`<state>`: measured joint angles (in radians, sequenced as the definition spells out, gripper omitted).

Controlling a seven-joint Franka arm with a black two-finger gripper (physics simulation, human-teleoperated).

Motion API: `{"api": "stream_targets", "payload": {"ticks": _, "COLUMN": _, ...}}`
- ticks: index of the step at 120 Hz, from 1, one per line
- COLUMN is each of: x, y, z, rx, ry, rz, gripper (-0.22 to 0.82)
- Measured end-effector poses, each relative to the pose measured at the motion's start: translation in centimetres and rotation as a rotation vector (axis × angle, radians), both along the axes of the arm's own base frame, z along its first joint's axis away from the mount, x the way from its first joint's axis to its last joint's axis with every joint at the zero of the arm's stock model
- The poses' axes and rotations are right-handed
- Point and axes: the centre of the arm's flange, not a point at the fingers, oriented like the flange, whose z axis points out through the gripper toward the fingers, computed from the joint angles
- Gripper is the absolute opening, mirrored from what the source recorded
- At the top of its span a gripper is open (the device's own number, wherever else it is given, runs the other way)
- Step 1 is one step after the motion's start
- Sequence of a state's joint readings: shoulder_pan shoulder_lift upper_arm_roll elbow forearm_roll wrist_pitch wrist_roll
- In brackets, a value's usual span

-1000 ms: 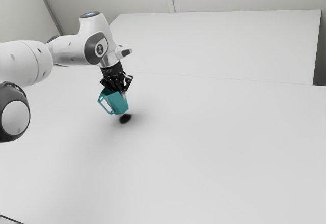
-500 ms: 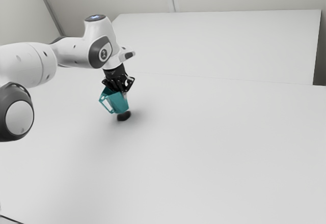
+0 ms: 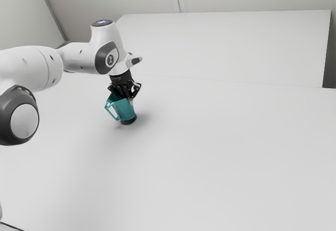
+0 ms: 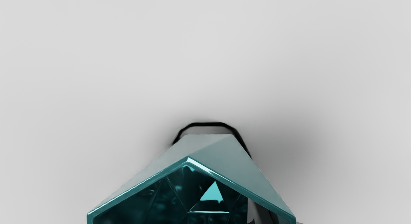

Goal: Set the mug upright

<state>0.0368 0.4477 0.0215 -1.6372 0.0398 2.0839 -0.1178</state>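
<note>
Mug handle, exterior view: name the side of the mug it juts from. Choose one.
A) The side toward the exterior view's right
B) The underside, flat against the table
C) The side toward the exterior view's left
C. The handle shows as an open loop off the mug, on the side toward the exterior view's left.

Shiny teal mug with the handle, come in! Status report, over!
Jaws shut on the shiny teal faceted mug, one finger inside. Mug mouth-up, looks slightly tilted. Nothing seen in the way. Over.
</note>
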Motion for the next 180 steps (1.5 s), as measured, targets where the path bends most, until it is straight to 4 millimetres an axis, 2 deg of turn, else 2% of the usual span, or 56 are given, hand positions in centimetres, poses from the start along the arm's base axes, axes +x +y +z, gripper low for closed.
{"api": "stream_targets", "payload": {"ticks": 29, "x": 0.0, "y": -0.2, "z": -0.4, "rx": 0.001, "ry": 0.005, "rz": 0.005, "gripper": -0.17}}
{"api": "stream_targets", "payload": {"ticks": 50, "x": -0.2, "y": -0.3, "z": -0.8, "rx": 0.007, "ry": 0.016, "rz": -0.001, "gripper": 0.21}}
{"api": "stream_targets", "payload": {"ticks": 65, "x": -0.2, "y": -0.3, "z": -0.8, "rx": 0.008, "ry": 0.017, "rz": -0.003, "gripper": 0.38}}
{"api": "stream_targets", "payload": {"ticks": 87, "x": -0.2, "y": -0.3, "z": -0.8, "rx": 0.009, "ry": 0.017, "rz": -0.003, "gripper": 0.51}}
{"api": "stream_targets", "payload": {"ticks": 117, "x": -0.3, "y": -0.3, "z": 0.2, "rx": 0.009, "ry": 0.008, "rz": -0.004, "gripper": 0.58}}
{"api": "stream_targets", "payload": {"ticks": 145, "x": -0.7, "y": -1.1, "z": 4.6, "rx": 0.007, "ry": -0.041, "rz": -0.019, "gripper": 0.60}}
{"api": "stream_targets", "payload": {"ticks": 161, "x": -2.3, "y": -1.6, "z": 10.6, "rx": -0.001, "ry": -0.082, "rz": -0.023, "gripper": 0.60}}
{"api": "stream_targets", "payload": {"ticks": 171, "x": -4.0, "y": -2.3, "z": 14.9, "rx": -0.010, "ry": -0.101, "rz": -0.030, "gripper": 0.60}}
{"api": "stream_targets", "payload": {"ticks": 180, "x": -5.4, "y": -2.9, "z": 17.8, "rx": -0.018, "ry": -0.105, "rz": -0.045, "gripper": 0.60}}
